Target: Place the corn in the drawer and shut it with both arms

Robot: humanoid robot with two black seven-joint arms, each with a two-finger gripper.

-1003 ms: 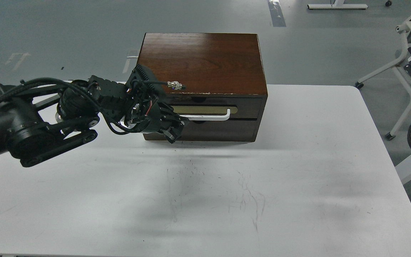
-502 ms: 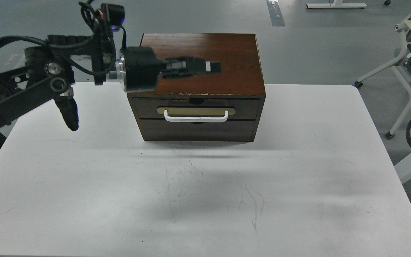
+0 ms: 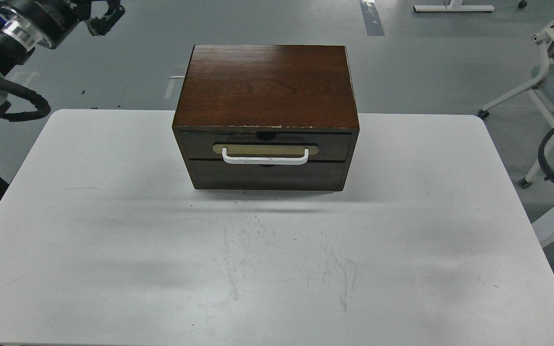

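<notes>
A white table [image 3: 113, 240] fills most of the robot's head view, its top marked with dark scuffs and fine scratches [image 3: 286, 259] near the middle and soft grey shadows across the front. Toward the back edge of the table stands a reddish-brown wooden cabinet [image 3: 267, 81], its top grain glossy under the room light, its front upper edge chipped pale. The drawer [image 3: 195, 144] sits flush in the cabinet's dark front, pushed fully in, with a tan oval plate and a white bar handle [image 3: 265, 159] across it; a plain dark panel [image 3: 267, 175] lies below. The corn cannot be seen anywhere in the view.

The left arm [image 3: 22, 24] reaches across the upper left corner, above the grey floor [image 3: 113, 62] and well apart from the cabinet. Its left gripper [image 3: 106, 13] is small and dark at the top edge; its fingers appear spread, though the view is too small to tell. The right gripper is partly in view at the upper right edge. Beyond the table, a strip of tape [image 3: 372, 17] marks the floor, and a white-framed wheeled chair [image 3: 544, 72] stands at the right, with a black cable [image 3: 548, 163] looping beside it.
</notes>
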